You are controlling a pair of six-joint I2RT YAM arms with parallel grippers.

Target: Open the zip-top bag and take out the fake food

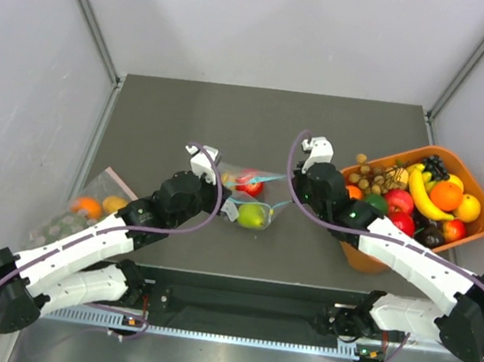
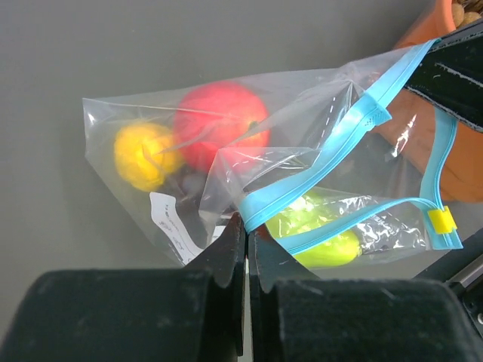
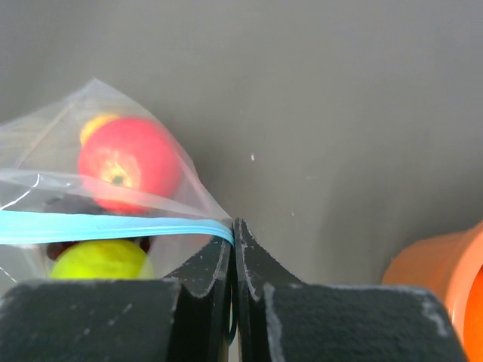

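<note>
The left gripper (image 2: 245,226) fills the bottom of its wrist view, its black fingers pinched together on the teal-blue zip strip (image 2: 332,147) of the zip-top bag (image 2: 302,113); the right gripper (image 3: 234,226) is likewise clamped on that strip at the bag's other side, one finger showing dark at the top right of the left wrist view; between them the bag hangs stretched over the middle of the dark table (image 1: 187,120), and the two lips of the strip stand apart, so the mouth is partly open; a yellow slider (image 2: 441,220) sits on the strip at its right end; all the fruit is inside the plastic; the red apple (image 2: 219,124) lies deep in the bag with the yellow lemon (image 2: 143,154) just beside it, a dark grape bunch (image 2: 192,181) shows dimly below them, and the lime-green fruit (image 2: 317,230) rests close to the mouth, framed by the strip; a white label (image 2: 173,222) is stuck on the bag near the left fingers; an orange basket (image 1: 477,225) heaped with other fruit stands at the table's right, near the right arm; a second clear bag (image 1: 87,205) holding orange pieces lies at the far left.
</note>
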